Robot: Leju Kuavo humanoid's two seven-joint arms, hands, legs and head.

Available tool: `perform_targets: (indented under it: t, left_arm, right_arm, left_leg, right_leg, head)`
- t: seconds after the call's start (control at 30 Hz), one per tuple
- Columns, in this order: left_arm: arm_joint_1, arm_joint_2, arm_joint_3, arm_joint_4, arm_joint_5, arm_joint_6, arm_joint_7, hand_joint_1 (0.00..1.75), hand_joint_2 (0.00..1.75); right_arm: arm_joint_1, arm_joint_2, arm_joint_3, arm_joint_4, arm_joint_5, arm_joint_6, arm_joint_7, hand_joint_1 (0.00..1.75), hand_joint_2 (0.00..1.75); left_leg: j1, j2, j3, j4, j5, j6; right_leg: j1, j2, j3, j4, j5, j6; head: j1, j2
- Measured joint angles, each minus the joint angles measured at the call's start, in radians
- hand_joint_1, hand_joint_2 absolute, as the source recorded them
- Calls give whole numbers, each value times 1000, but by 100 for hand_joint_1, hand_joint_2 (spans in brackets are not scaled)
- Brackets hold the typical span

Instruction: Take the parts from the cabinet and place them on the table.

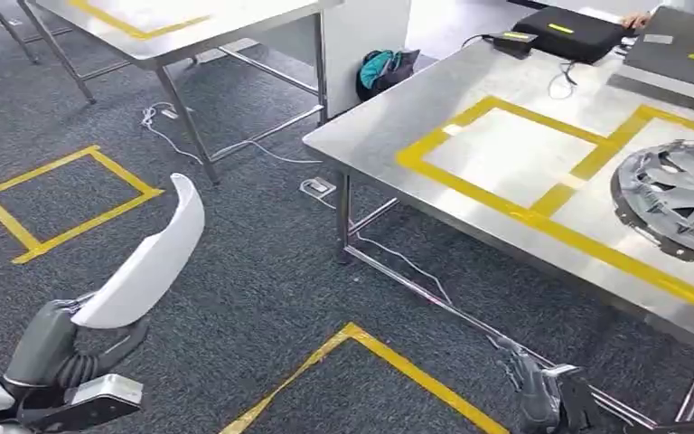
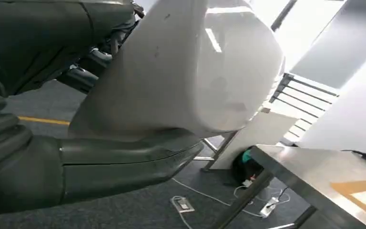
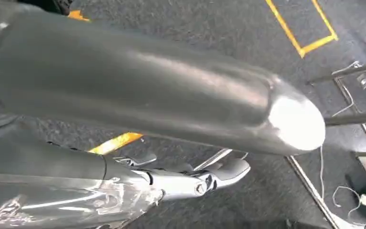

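At the lower left of the head view, the left hand (image 1: 59, 348) is seen wrapped around the base of a white curved part (image 1: 149, 258), whose free end rises toward the middle left of the frame above the grey carpet (image 1: 262, 271). In the left wrist view the same part (image 2: 190, 71) is seen pressed between the thick thumb (image 2: 100, 164) and the darker fingers above it, so the grasp is judged firm.

At the lower right of the head view, the right hand (image 1: 542, 389) hangs low with nothing in it; in the right wrist view its fingers (image 3: 219, 171) are seen extended and apart over the carpet.

Farther off, at the right of the head view, the steel table (image 1: 398, 117) is marked with yellow tape squares (image 1: 506, 154), and a silver wheel cover (image 1: 678, 199) already lies in the right-hand square. The nearer left square is bare and is judged the likely spot for the white part.

For this carry step, the part is best kept tilted upward and lifted well above the table edge before being brought over, so that its long tip is not caught on the rim. It should be lowered flat inside the tape lines, apart from the wheel cover, and released only once it is resting on the steel.
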Motion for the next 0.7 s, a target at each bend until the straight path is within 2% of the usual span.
perform_targets:
  t: [0.03,0.07,0.1,0.13,0.17,0.2,0.23,0.3,0.33,0.37,0.43,0.47,0.5,0.53,0.6,0.63,0.67,0.7]
  left_arm:
    - [0,0,0,0,1,-1,0,175,175]
    - [0,0,0,0,1,-1,0,175,175]
    - [-1,0,0,0,1,-2,0,175,175]
    - [-1,0,0,0,2,-2,1,175,175]
    - [-1,0,0,0,2,-5,3,175,175]
    - [0,0,1,0,2,-6,8,175,175]
    - [-1,1,0,0,1,-8,12,175,175]
    - [-5,-1,0,-1,1,-11,12,175,175]
    - [-6,0,0,-1,2,-12,13,175,175]
    - [-9,1,0,-2,2,-12,15,175,175]
    - [-9,2,1,-2,2,-14,15,175,175]
    - [-9,2,0,-2,2,-16,16,175,175]
    - [-9,2,0,-2,2,-16,15,175,175]
    - [-8,2,1,-2,2,-16,15,175,175]
    - [-8,2,3,-2,11,-16,15,175,175]
    - [-8,2,4,-2,17,-16,14,175,175]
    - [-8,2,5,-2,21,-16,14,175,175]
    - [-9,1,5,-3,25,-14,14,175,175]
  right_arm:
    - [0,0,0,1,0,0,0,0,0]
    - [-1,0,0,1,0,0,0,0,0]
    - [-1,0,0,1,0,0,0,0,0]
    - [-1,0,0,1,0,0,0,0,0]
    - [-6,0,2,4,1,0,1,0,0]
    - [-10,0,3,3,0,0,1,0,0]
    - [-9,0,3,3,-1,0,0,0,0]
    - [-10,0,4,3,-1,-1,1,0,0]
    - [-11,0,5,2,-1,0,0,0,0]
    - [-14,-2,5,2,-2,-2,0,0,0]
    - [-18,-2,6,2,-3,-2,1,0,0]
    - [-17,-2,9,2,-3,-2,1,0,0]
    - [-17,-2,10,2,-3,-2,1,0,0]
    - [-16,-2,10,2,-3,-2,3,0,0]
    - [-15,-2,10,5,-3,-4,6,0,0]
    - [-16,-2,10,7,-3,-5,7,0,0]
    - [-18,-2,10,10,-3,-11,9,0,0]
    - [-19,-2,10,18,-1,-19,13,0,0]
  left_leg:
    - [0,2,12,0,-8,-1]
    - [1,4,26,0,-16,-3]
    - [1,8,43,0,-27,-6]
    - [0,12,45,-1,-36,-11]
    - [-4,15,56,2,-40,-17]
    - [-7,19,55,-1,-45,-23]
    - [-7,26,62,-2,-48,-27]
    - [-5,30,66,1,-51,-36]
    - [-4,20,57,24,-59,-41]
    - [-4,16,28,80,-81,-45]
    - [-4,15,-62,229,-141,-50]
    - [-4,15,-104,286,-161,-51]
    - [-5,14,-130,307,-157,-50]
    - [-5,12,-133,285,-125,-48]
    - [-4,-1,-86,146,-18,-40]
    - [-3,-23,-59,70,30,-38]
    - [-1,-60,-50,26,33,-32]
    - [0,-59,-44,6,4,-31]
  right_leg:
    - [-1,-1,4,-38,38,2]
    - [-2,-3,22,-107,94,0]
    - [-2,-12,53,-203,163,-2]
    - [0,-40,68,-264,205,-4]
    - [9,-53,60,-274,167,-10]
    - [10,-49,72,-271,178,-25]
    - [11,-37,70,-273,188,-32]
    - [5,-21,78,-279,190,-43]
    - [2,-13,87,-284,191,-48]
    - [1,-6,92,-287,190,-52]
    - [1,11,93,-288,186,-58]
    - [1,20,94,-288,185,-59]
    - [1,29,96,-288,183,-60]
    - [1,41,100,-288,181,-60]
    - [0,64,109,-288,177,-58]
    - [0,75,112,-288,175,-56]
    - [3,83,111,-284,173,-52]
    - [3,95,102,-282,171,-47]
  head:
    - [-1,0]
    - [0,0]
    - [0,0]
    - [0,0]
    - [0,0]
    - [0,0]
    - [-3,0]
    - [-4,0]
    - [-4,0]
    - [-6,0]
    - [-6,0]
    - [-5,0]
    - [-5,0]
    - [-5,0]
    - [-5,0]
    - [-5,0]
    - [-5,0]
    - [-4,0]
